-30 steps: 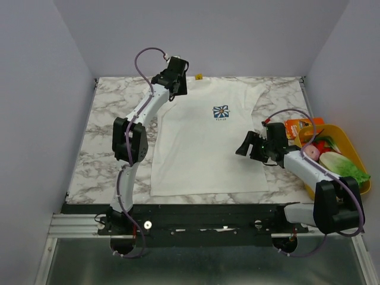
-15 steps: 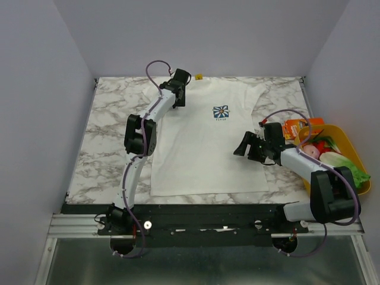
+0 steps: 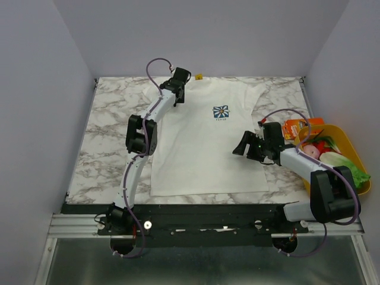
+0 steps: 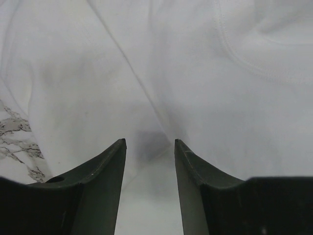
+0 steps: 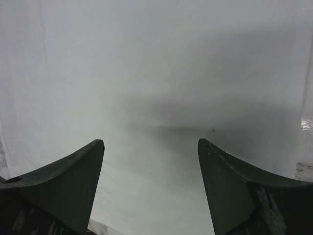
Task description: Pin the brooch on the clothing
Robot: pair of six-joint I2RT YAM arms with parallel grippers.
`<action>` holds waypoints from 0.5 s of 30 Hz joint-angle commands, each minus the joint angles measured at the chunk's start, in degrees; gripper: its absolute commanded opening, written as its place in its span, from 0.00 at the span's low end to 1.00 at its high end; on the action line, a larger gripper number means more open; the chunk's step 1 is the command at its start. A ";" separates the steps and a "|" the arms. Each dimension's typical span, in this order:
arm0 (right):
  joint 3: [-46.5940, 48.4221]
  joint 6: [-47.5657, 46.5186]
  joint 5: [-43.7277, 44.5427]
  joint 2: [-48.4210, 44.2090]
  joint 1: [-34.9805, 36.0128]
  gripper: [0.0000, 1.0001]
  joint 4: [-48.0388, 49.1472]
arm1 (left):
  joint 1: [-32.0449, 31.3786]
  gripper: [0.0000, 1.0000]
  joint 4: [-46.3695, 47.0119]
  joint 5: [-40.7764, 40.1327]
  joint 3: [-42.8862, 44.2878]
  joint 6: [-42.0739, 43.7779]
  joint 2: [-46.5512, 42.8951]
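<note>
**Left hand narrows over the shirt's shoulder**
The left hand (image 4: 149, 143) has shifted toward the collar since 1 s ago. It stands half open astride a crease of the shirt (image 3: 202, 148), which lies flat on the table (image 3: 107, 130). The right hand (image 3: 238, 149) stays wide open and empty. Neither hand holds the brooch, so pinning has not begun.
</note>
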 commanded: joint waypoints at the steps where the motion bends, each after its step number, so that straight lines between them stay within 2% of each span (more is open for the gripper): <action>1: -0.06 0.05 -0.85 0.54 0.40 0.86 1.23 | 1.06 0.52 0.95 -0.22 1.51 1.04 3.27; 3: -0.15 -0.04 -0.76 0.54 0.40 0.85 1.31 | 1.77 0.51 1.21 1.45 0.81 0.07 3.28; 7: 0.03 -0.13 -0.85 0.54 0.40 0.86 1.23 | 1.77 0.38 1.83 1.38 -0.16 -0.19 2.75; 10: 0.12 -0.22 -0.94 0.45 0.40 0.85 1.23 | 1.77 0.35 3.67 -0.11 -2.62 -0.54 0.73; 15: -0.15 -0.30 -0.59 0.45 0.31 0.85 1.23 | 1.94 0.36 5.17 -2.49 -4.64 -0.37 -2.61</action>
